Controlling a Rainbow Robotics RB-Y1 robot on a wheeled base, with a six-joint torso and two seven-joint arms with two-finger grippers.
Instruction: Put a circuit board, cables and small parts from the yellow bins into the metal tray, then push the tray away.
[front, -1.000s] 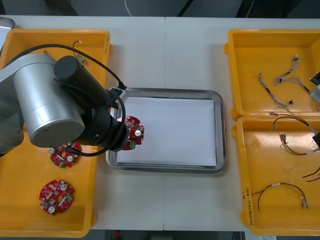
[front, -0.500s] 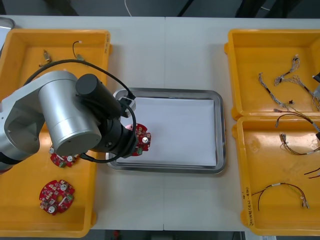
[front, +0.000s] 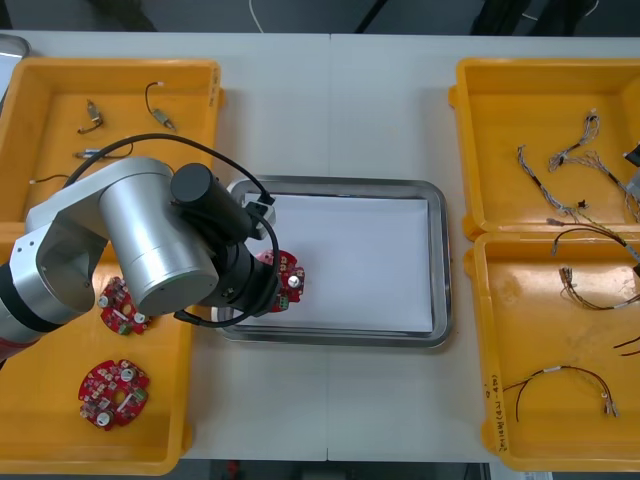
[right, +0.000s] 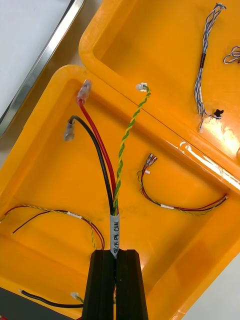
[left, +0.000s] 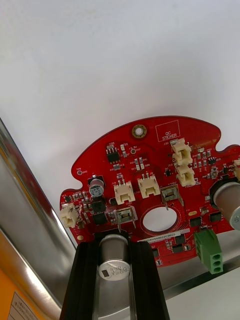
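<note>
— What is closest to us?
— Two spare boards (front: 113, 393) lie in the near left bin (front: 40, 420), at 8 o'clock from the tray (front: 440, 270).
— And the left gripper (left: 115, 250)?
— It is over the tray, on the tray's 8 o'clock side. Its fingers pinch a board (left: 150, 170) by a silver can on it. The board is over the white floor, just beside the rim. I cannot tell if it touches.
— Where is the right gripper (right: 116, 255)?
— Over the near right bin (right: 50, 200), at 4 o'clock from the tray. Its fingers are pressed on a cable (right: 114, 232) with red, black and yellow-green wires. The wires stick out past the fingertips.
— What is far off?
— Small metal parts (front: 90, 112) lie in the far left bin (front: 60, 80) at 10 o'clock. Blue and white cables (right: 201, 75) lie in the far right bin (right: 150, 45) at 2 o'clock
</note>
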